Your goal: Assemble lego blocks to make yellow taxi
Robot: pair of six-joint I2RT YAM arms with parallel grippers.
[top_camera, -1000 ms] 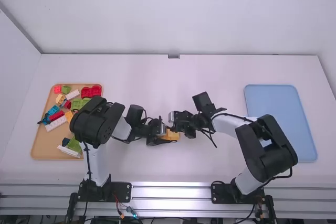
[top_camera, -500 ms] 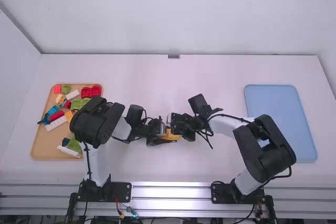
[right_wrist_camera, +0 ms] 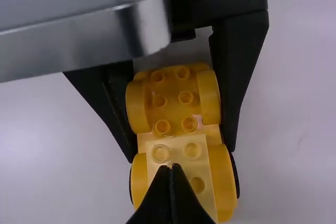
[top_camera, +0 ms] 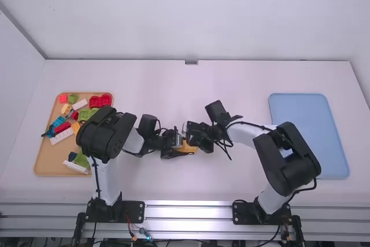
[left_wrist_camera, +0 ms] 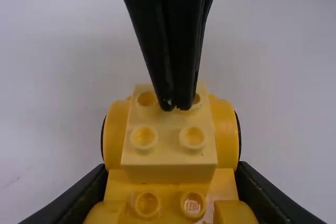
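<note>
From over here the white table (top_camera: 240, 79) takes up most of the room, with the two arms meeting near its middle. The blue tray (top_camera: 309, 137) lies off on the right; I'd guess it's meant for the finished taxi, though nobody has told me. The tan tray (top_camera: 49, 166) on the left holds the loose stock: the red block (top_camera: 100, 101), the long white block (top_camera: 62, 136), green ones (top_camera: 81, 159) and more. Between the arms sits the thing itself, the yellow car body (right_wrist_camera: 170, 85), with rounded sides and dark rims peeping out at one end. The left gripper (right_wrist_camera: 180, 153) has it clamped, a finger along each side. The right gripper (right_wrist_camera: 170, 167) is closed on nothing, its two tips together over the studs of the pale yellow block (left_wrist_camera: 169, 156) — pressing it down, I'd say, though I can't tell how hard or whether it's fully seated. So the taxi looks well along: the body is formed, and the pale yellow block is on top at the rimmed end. What's left, as far as I can judge, is making sure that joint is snug, perhaps adding another piece — a roof sign, maybe — and then setting the taxi down somewhere.
</note>
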